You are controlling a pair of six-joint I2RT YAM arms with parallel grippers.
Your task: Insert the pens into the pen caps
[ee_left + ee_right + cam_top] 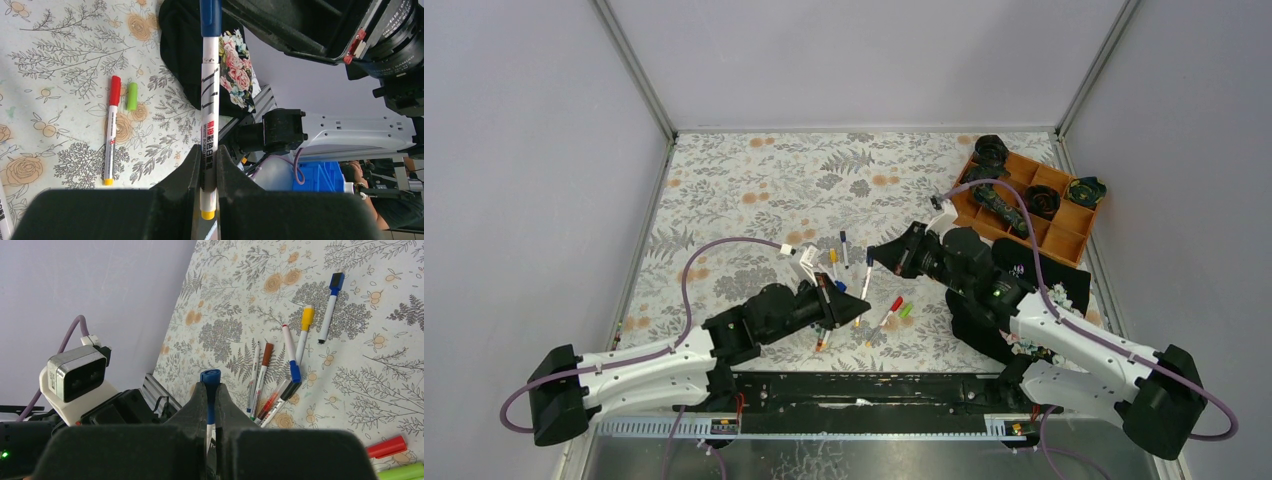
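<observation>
White pen [210,100], blue cap [210,17], floral cloth [60,60]

Your left arm [649,368] stretches forward and to the right from its base, held well above the surface [754,180]. The left tool [856,306] points right toward the other arm, and its fingers [192,167] are clamped flat against the barrel of a pen [210,95].

Your right arm [1074,335] bends at the elbow and reaches in toward the left. The right tool [876,256] faces the left one, its fingers [200,400] pinched on the blue cap [210,377] at the same pen's far end. The two tool tips are near each other but apart.
</observation>
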